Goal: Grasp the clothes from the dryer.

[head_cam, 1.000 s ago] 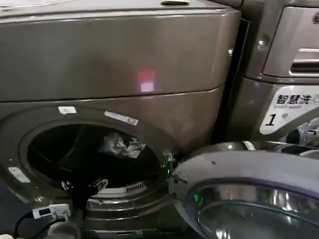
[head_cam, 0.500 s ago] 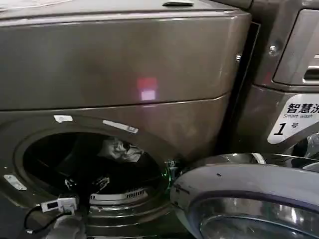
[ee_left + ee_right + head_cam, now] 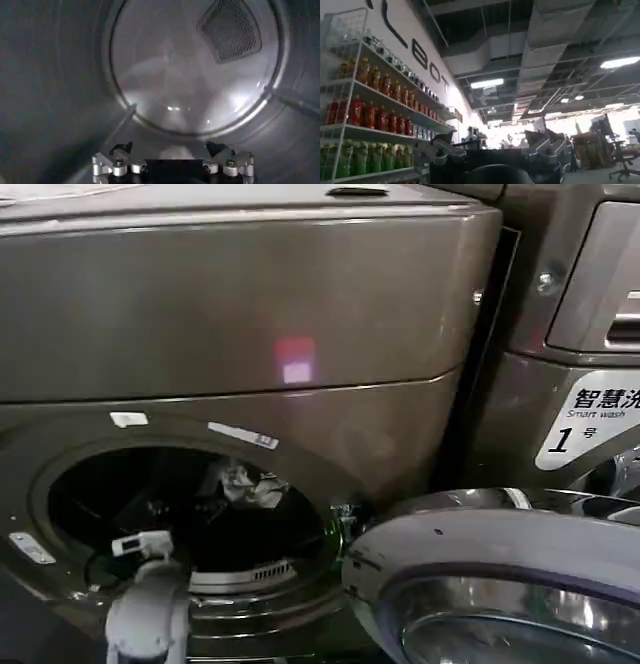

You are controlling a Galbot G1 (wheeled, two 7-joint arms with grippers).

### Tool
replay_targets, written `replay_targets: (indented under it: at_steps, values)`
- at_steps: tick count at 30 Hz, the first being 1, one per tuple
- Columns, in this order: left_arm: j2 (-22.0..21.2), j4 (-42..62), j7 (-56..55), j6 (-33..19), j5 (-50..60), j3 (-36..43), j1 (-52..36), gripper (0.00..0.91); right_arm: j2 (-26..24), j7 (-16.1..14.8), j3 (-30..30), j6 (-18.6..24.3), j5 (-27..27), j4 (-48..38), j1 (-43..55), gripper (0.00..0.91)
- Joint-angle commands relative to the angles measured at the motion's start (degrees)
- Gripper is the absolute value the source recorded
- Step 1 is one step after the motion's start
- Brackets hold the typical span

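Note:
The bronze-brown dryer (image 3: pixel 250 304) stands with its round porthole open. The clothes (image 3: pixel 245 482), a small crumpled white bundle, lie deep in the dark drum, right of centre. My left arm (image 3: pixel 148 609) rises from the lower left and reaches over the porthole's lower rim into the drum. In the left wrist view, my left gripper (image 3: pixel 170 148) is open, facing the drum's back wall (image 3: pixel 190 65). A pale blurred lump (image 3: pixel 172 151) sits low between its fingers; I cannot tell whether it touches them. My right gripper (image 3: pixel 490 142) is open and empty, pointing out into the room.
The dryer's grey-rimmed glass door (image 3: pixel 500 584) hangs open at the lower right, close to the porthole. A second bronze machine with a "1" sticker (image 3: pixel 590 419) stands to the right. Shelves of bottles (image 3: pixel 370 110) line the room behind.
My left arm has pushed further into the porthole. The clothes have not moved.

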Motion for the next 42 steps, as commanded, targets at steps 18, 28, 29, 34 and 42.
replay_targets:
  at_steps: [18, 28, 29, 34, 42]
  values:
    - [-0.68, 42.03, 3.41, -19.40, 1.71, -1.42, -27.46, 0.907, -0.01, -0.03, -0.24, 0.22, -0.07, 0.23, -0.14, 0.907]
    - [0.01, 55.23, 11.02, -16.57, 13.31, -0.71, -37.44, 0.907, 0.28, -0.03, -1.09, 0.07, -0.18, 1.49, 0.09, 0.907]
    - [0.09, 56.99, 13.15, -16.71, 17.40, -0.77, -38.73, 0.907, 0.26, -0.03, -1.14, 0.04, -0.18, 1.58, 0.12, 0.907]
    - [0.43, 60.97, 24.95, -19.28, 41.75, -0.38, -42.90, 0.907, 0.13, -0.12, -1.30, 0.12, -0.21, 1.47, -0.22, 0.907]
    - [0.87, 65.86, 40.44, -30.52, 68.14, 0.92, -47.57, 0.907, -1.03, -0.68, -1.37, 0.20, -0.24, 1.09, -0.76, 0.907]
